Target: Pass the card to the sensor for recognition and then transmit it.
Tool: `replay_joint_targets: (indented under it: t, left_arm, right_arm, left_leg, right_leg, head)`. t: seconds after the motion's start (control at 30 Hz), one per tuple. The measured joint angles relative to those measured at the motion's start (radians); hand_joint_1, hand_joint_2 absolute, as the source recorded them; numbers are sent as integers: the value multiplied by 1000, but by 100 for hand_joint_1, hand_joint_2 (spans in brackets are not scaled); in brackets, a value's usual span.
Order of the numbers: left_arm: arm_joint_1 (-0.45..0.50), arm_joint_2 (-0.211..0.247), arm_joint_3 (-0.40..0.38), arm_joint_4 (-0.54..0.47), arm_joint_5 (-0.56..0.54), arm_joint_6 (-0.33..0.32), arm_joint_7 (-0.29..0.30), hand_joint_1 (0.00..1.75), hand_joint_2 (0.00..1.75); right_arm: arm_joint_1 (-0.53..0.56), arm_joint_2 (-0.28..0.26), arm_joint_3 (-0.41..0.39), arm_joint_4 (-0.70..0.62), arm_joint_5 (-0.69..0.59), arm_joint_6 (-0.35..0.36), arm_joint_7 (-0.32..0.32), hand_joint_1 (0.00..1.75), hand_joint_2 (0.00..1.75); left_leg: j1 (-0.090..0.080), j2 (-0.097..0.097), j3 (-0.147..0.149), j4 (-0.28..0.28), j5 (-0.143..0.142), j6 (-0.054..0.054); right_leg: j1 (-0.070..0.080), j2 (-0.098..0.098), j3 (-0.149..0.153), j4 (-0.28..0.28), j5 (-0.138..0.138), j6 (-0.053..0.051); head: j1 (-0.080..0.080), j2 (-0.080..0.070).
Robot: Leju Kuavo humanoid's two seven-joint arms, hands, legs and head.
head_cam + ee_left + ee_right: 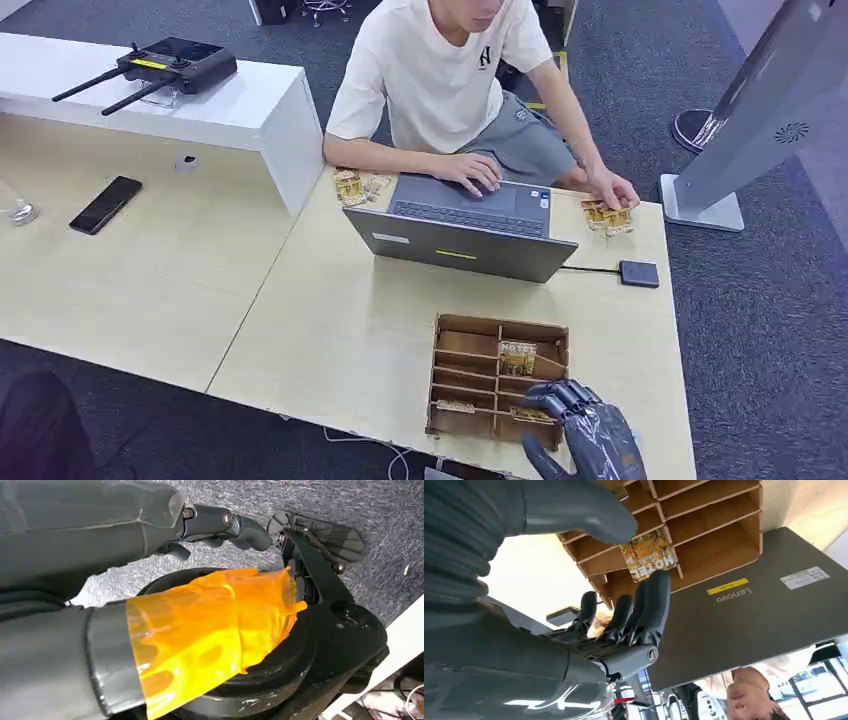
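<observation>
Table (330,330): pale wood-grain laminate, matt. Organizer box (452,330): raw brown plywood. Card (517,357): glossy printed. Laptop (460,245): smooth matt grey lid. Floor (770,330): rough dark carpet. Fingers (651,605): dark semi-gloss plastic.

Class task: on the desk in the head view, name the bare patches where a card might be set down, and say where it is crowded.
Bare: the desk between laptop and wooden organizer, and left of both. Crowded: beside the person's hands, where cards lie, and around the right hand.
</observation>
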Motion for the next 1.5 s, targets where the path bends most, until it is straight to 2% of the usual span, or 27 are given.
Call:
replay_joint_targets:
  t: [0.23,0.47,0.5,0.67,0.8,1.0,1.03,1.17,1.2,1.4,1.5]
  left_arm:
    - [0,4,-5,0,-5,-1,0,0,0]
    - [0,8,-13,0,-10,-3,0,0,0]
    - [0,8,-14,0,-10,-3,0,0,0]
    - [0,8,-16,0,-12,-4,0,0,0]
    - [0,8,-18,0,-12,-4,0,0,0]
    - [0,8,-20,0,-12,-4,0,0,0]
    - [0,8,-20,0,-11,-4,0,0,0]
    - [0,8,-20,0,-11,-4,0,0,0]
    - [0,8,-20,0,-11,-4,0,0,0]
    - [0,8,-20,0,-12,-4,0,0,0]
    - [0,8,-20,0,-12,-4,0,0,0]
  right_arm:
    - [-22,1,10,38,10,-6,-5,86,175]
    - [-38,11,14,75,22,-9,-12,72,175]
    - [-39,13,14,79,24,-10,-12,77,175]
    - [-41,16,14,101,33,-16,-12,77,175]
    - [-41,16,14,114,39,-17,-10,84,175]
    - [-41,16,14,130,42,-18,-10,84,175]
    - [-41,16,14,133,43,-19,-9,91,175]
    - [-41,16,14,142,45,-19,-3,91,175]
    - [-41,16,14,144,45,-19,-2,96,175]
    - [-41,16,15,152,45,-20,0,87,175]
    - [-41,16,14,154,45,-21,0,89,175]
  left_leg:
    - [0,0,0,0,0,0]
    - [0,0,0,0,0,0]
    - [0,0,0,0,0,0]
    - [0,0,0,0,0,0]
    - [0,0,0,0,0,0]
    - [0,0,0,0,0,0]
    - [0,0,0,0,0,0]
    - [0,0,0,0,0,0]
    - [0,0,0,0,0,0]
    - [0,0,0,0,0,0]
    - [0,0,0,0,0,0]
  right_leg:
    - [0,0,0,0,0,0]
    - [0,0,0,0,0,0]
    - [0,0,0,0,0,0]
    - [0,0,0,0,0,0]
    - [0,0,0,0,0,0]
    - [0,0,0,0,0,0]
    - [0,0,0,0,0,0]
    - [0,0,0,0,0,0]
    - [0,0,0,0,0,0]
    - [0,0,0,0,0,0]
    - [0,0,0,0,0,0]
  head:
    - [0,0]
    - [0,0]
    - [0,0]
    - [0,0]
    - [0,0]
    - [0,0]
    - [0,0]
    - [0,0]
    - [0,0]
    - [0,0]
    - [0,0]
